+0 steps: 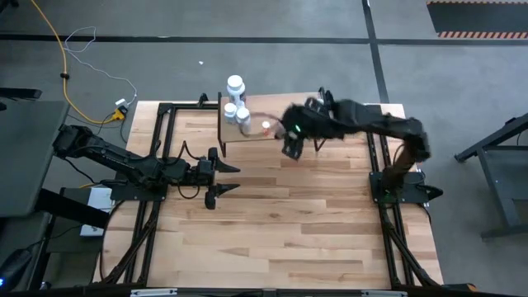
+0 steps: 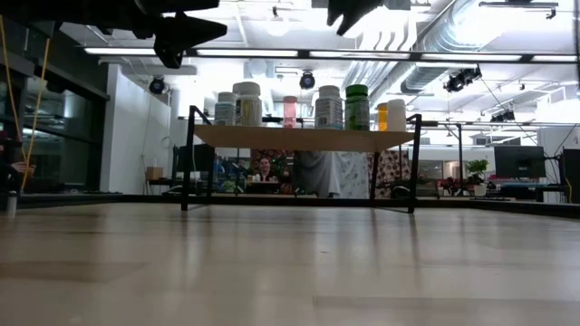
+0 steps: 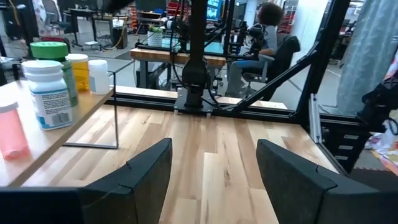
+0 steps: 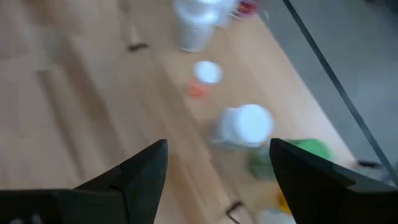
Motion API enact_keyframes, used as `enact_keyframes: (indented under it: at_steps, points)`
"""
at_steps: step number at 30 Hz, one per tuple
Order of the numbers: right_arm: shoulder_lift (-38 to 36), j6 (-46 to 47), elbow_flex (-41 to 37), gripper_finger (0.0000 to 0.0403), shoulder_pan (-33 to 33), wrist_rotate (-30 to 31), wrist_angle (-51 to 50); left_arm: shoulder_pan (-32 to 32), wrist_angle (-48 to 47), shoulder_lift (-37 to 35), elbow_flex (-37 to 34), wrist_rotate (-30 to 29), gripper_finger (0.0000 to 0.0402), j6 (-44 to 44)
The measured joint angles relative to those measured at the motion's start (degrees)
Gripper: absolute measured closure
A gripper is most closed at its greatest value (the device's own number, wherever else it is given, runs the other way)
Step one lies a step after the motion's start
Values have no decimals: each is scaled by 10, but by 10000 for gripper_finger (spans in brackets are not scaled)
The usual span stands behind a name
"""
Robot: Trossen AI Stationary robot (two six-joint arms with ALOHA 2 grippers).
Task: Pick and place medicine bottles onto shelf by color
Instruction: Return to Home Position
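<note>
The shelf (image 2: 304, 138) is a small light-wood board on thin black legs, standing at the table's far middle (image 1: 247, 132). Several medicine bottles stand on it: a taller white one (image 2: 246, 102), a pink one (image 2: 290, 110), a green one (image 2: 357, 107), an orange one (image 2: 382, 116) and other white ones (image 2: 329, 107). My right gripper (image 1: 290, 147) hovers open and empty over the right part of the shelf, above the bottles (image 4: 252, 124). My left gripper (image 1: 223, 177) is open and empty, nearer than the shelf, with the bottles (image 3: 46, 93) to its side.
Black frame rails (image 1: 161, 148) run along the table's left and right sides. The right arm's base (image 1: 396, 186) stands at the right edge. The tabletop (image 1: 289, 231) in front of the shelf is bare wood. A person (image 3: 267, 31) sits at a desk beyond the table.
</note>
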Motion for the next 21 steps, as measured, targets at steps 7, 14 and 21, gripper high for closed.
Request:
enact_keyframes:
  at_steps: [7, 14, 21]
  points:
    - [-187, -1, -358, 130, 125, 8, 314, 0, -1, 0, 0, 4, 176, -18]
    - [-337, -22, -701, 130, 175, 9, 752, 0, 21, 0, 0, -9, 176, 14]
    - [-393, -20, -881, 130, 180, 8, 1005, 0, 31, 0, 0, -9, 176, 15]
